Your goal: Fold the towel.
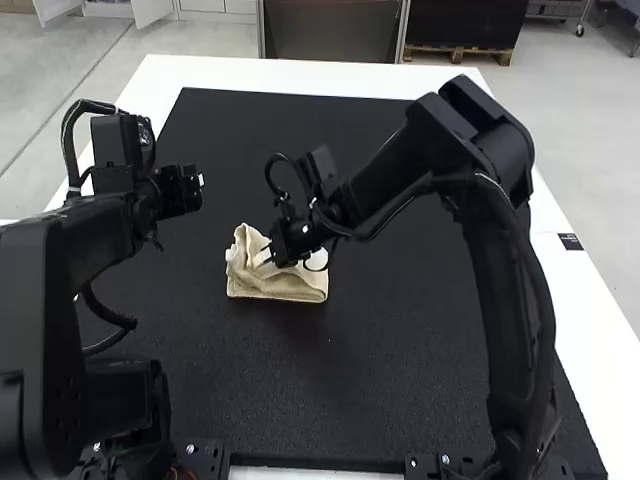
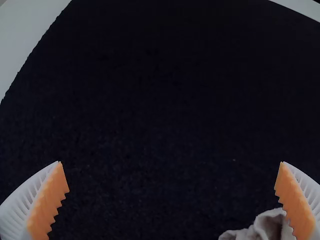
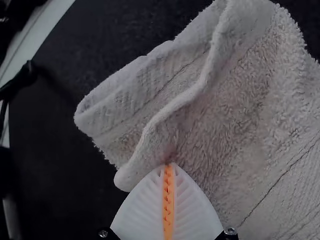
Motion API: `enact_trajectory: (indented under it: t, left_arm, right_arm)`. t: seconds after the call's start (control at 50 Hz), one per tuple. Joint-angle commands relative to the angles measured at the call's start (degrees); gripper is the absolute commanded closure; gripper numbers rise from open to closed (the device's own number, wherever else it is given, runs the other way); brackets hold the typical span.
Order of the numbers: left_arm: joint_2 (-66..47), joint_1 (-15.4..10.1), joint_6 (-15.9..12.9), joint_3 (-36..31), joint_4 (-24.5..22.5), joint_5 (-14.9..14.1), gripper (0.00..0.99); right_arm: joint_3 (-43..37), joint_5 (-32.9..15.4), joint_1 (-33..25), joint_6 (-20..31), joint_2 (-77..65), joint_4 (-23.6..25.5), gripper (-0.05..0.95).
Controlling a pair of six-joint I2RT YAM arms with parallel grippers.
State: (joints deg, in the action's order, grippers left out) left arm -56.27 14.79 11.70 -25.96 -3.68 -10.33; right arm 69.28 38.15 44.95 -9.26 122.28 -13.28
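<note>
The cream towel [image 1: 285, 283] lies bunched near the mat's middle, with a straighter near edge and a raised, crumpled left part. In the high view my left gripper [image 1: 200, 181] is to the towel's left and farther back; my right gripper [image 1: 264, 257] reaches the towel's upper left part. The left wrist view has my left gripper [image 2: 171, 162] wide open, with a bit of towel [image 2: 267, 227] by one finger. Seen from the right wrist, my right gripper [image 3: 169, 165] is shut, its tips against the towel [image 3: 240, 100] beside a rolled fold; whether cloth is pinched between them is unclear.
A black mat [image 1: 270, 385] covers most of the white table [image 1: 285, 76]. The right arm [image 1: 490, 240] spans the mat's right side and bends over its middle. The left arm [image 1: 70, 250] stands along the left edge.
</note>
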Motion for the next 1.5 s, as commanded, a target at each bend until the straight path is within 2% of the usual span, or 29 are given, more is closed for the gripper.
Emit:
enact_trajectory:
  t: [0.0, 0.78, 1.26, 1.48]
  left_arm:
    - [0.8, 0.3, 0.6, -0.5, -0.3, 0.1, 0.028]
    - [1.7, 0.2, 0.8, -0.6, -0.5, 0.0, 0.028]
    - [2.2, 0.2, 1.1, -0.4, -0.4, 0.0, 0.028]
    - [2.2, 0.3, 1.2, -0.3, -0.5, -0.1, 0.028]
  right_arm:
    - [1.9, 0.8, 0.9, -1.0, 0.8, -0.8, 0.92]
    - [6.5, 1.5, 4.0, -4.5, 6.4, -5.3, 0.92]
    - [5.8, 3.1, -1.2, -5.3, -1.5, -3.9, 0.92]
    - [3.9, 3.1, -1.1, -4.8, -0.1, -4.7, 0.92]
